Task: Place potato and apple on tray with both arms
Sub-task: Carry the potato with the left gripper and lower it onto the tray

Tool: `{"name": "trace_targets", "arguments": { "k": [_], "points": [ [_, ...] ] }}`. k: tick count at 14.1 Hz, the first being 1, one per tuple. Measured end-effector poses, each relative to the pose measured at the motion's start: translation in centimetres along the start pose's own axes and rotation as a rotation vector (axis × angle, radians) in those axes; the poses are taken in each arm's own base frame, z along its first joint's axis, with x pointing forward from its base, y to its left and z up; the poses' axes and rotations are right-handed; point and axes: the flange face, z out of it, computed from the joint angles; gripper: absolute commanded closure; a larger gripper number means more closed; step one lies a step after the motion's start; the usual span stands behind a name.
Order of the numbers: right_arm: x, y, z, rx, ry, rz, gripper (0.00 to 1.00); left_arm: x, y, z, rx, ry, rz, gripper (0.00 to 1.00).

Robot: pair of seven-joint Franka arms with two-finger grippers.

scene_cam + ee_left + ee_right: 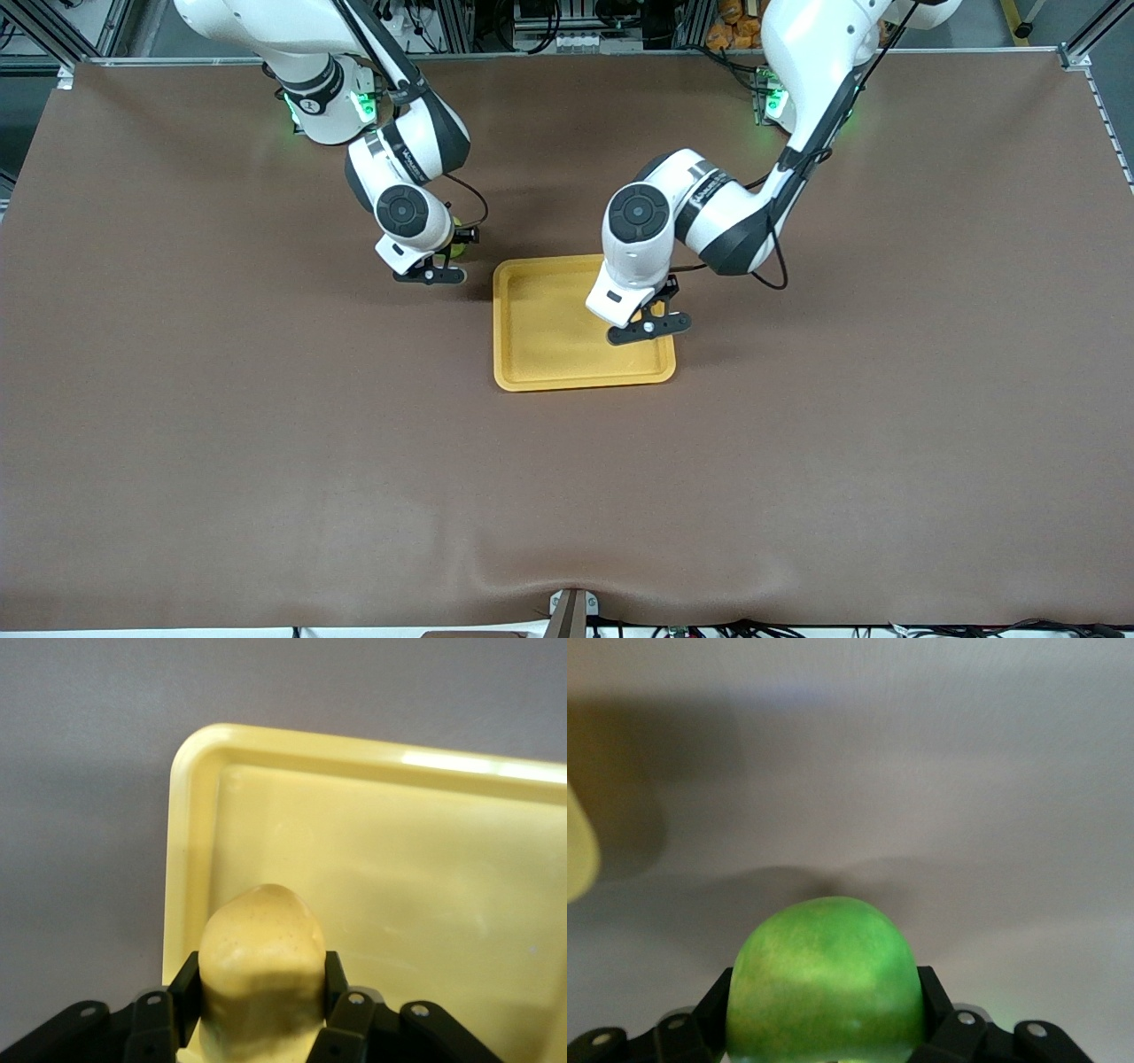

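Neither item is yet set down: the left gripper (649, 326) is clamped on the potato (261, 970) over the tray (540, 332), release pending, while the right gripper (431, 273) grips the apple (826, 983) above the bare desk (266, 425) beside the tray, transfer outstanding.

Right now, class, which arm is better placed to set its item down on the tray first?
The left. Its gripper holds the potato directly over the tray. The right gripper holds the apple over bare table beside the tray.
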Motion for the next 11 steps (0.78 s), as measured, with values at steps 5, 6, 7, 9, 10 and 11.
{"name": "trace_targets", "arguments": {
  "k": [5,6,7,9,10,11],
  "points": [
    [2.2,1.0,-4.8,0.026,-0.012,0.035,1.00,-0.7,0.7,3.5,0.075,0.025,0.052,1.00],
    [2.5,1.2,-5.7,0.030,-0.018,0.041,1.00,-1.0,1.0,4.0,0.083,0.026,0.061,1.00],
    [2.8,1.4,-6.6,0.035,-0.017,0.045,1.00,-1.3,1.1,4.6,0.090,0.024,0.068,1.00],
    [3.4,1.6,-7.8,0.050,-0.001,0.052,1.00,-1.5,1.2,5.6,0.103,0.015,0.073,1.00],
    [3.7,1.8,-8.3,0.057,0.006,0.057,1.00,-1.4,1.1,6.2,0.110,0.012,0.074,0.96],
    [4.0,2.1,-8.7,0.064,0.011,0.063,1.00,-1.4,1.0,6.8,0.122,0.014,0.080,0.92]
  ]
}}
